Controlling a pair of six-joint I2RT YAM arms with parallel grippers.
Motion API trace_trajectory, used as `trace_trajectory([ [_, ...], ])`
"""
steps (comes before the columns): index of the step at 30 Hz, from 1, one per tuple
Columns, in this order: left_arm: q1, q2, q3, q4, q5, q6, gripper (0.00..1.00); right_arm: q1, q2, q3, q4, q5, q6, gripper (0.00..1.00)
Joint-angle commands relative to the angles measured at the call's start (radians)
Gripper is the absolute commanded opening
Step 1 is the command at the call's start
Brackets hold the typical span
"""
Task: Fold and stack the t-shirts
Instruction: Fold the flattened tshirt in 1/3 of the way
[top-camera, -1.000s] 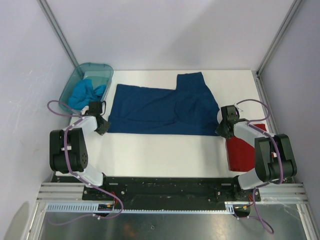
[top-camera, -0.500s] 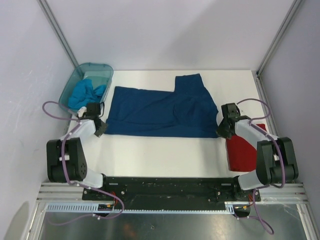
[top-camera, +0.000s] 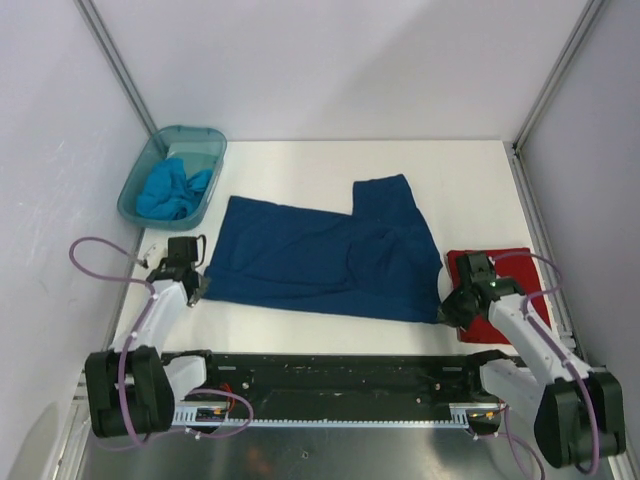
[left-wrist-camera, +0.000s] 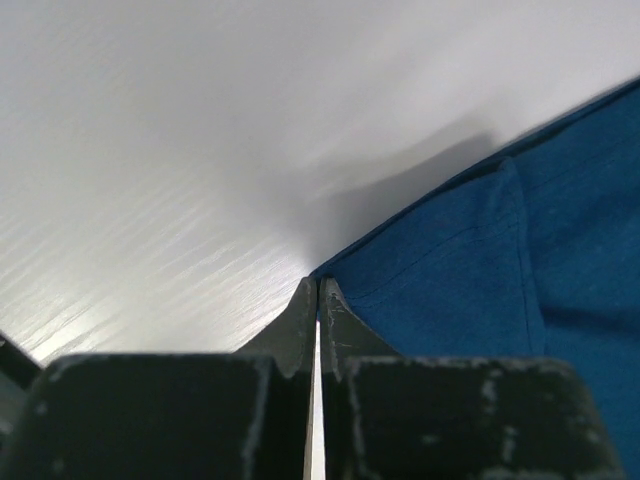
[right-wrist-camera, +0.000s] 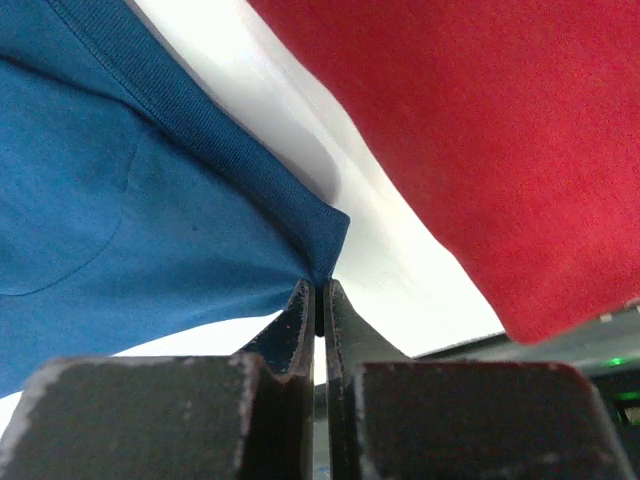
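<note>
a turquoise t-shirt (top-camera: 170, 190) sits bunched in the tub (top-camera: 196, 135), far left. my left gripper (left-wrist-camera: 318, 290) pinches the near left corner of the navy t-shirt (top-camera: 320, 255), which lies flat in the middle. my right gripper (right-wrist-camera: 318, 292) pinches its near right corner. my right arm hides part of the red t-shirt (top-camera: 515, 268).

Seen from above, the fingertips of the left claw (top-camera: 193, 288) and the right claw (top-camera: 449, 311) sit under their own wrist housings, so their pinch on the navy t-shirt (top-camera: 320, 262) cannot be read there. In both wrist views the closed fingers hide how much cloth lies between them, and the shirt runs off the picture edges. The right arm (top-camera: 520, 325) covers part of the red t-shirt (top-camera: 510, 262), and the right wrist view cuts that shirt off at the top and right. The turquoise t-shirt (top-camera: 172, 192) lies bunched in the teal plastic tub (top-camera: 205, 140), its shape unreadable.
</note>
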Motion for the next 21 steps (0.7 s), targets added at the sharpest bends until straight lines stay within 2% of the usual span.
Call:
trace_trajectory([
  [1,0.010,-0.097,-0.053,-0.090,-0.057,-0.070,0.01,0.005,-0.122,-0.021,-0.180,-0.037,0.081,0.00],
  [3,0.010,-0.122,-0.071,-0.109,-0.051,-0.088,0.03,0.003,-0.152,-0.023,-0.217,-0.046,0.078,0.00],
  [4,0.010,-0.129,-0.075,-0.116,-0.047,-0.092,0.06,0.001,-0.162,-0.023,-0.225,-0.055,0.070,0.04],
  [8,0.009,-0.136,-0.044,-0.128,-0.003,-0.049,0.41,-0.003,-0.181,-0.002,-0.231,-0.084,0.026,0.36],
  [11,0.006,-0.169,0.008,-0.139,0.006,0.016,0.57,0.016,-0.186,0.065,-0.221,-0.066,-0.029,0.47],
  [14,-0.005,-0.202,0.071,-0.140,0.012,0.092,0.62,0.091,-0.158,0.174,-0.191,0.019,-0.084,0.49],
  [16,-0.037,-0.183,0.126,-0.141,0.016,0.138,0.60,0.159,-0.098,0.229,-0.119,0.051,-0.116,0.49],
  [21,-0.192,-0.022,0.255,-0.118,0.004,0.192,0.55,0.241,0.132,0.350,0.039,0.132,-0.211,0.46],
])
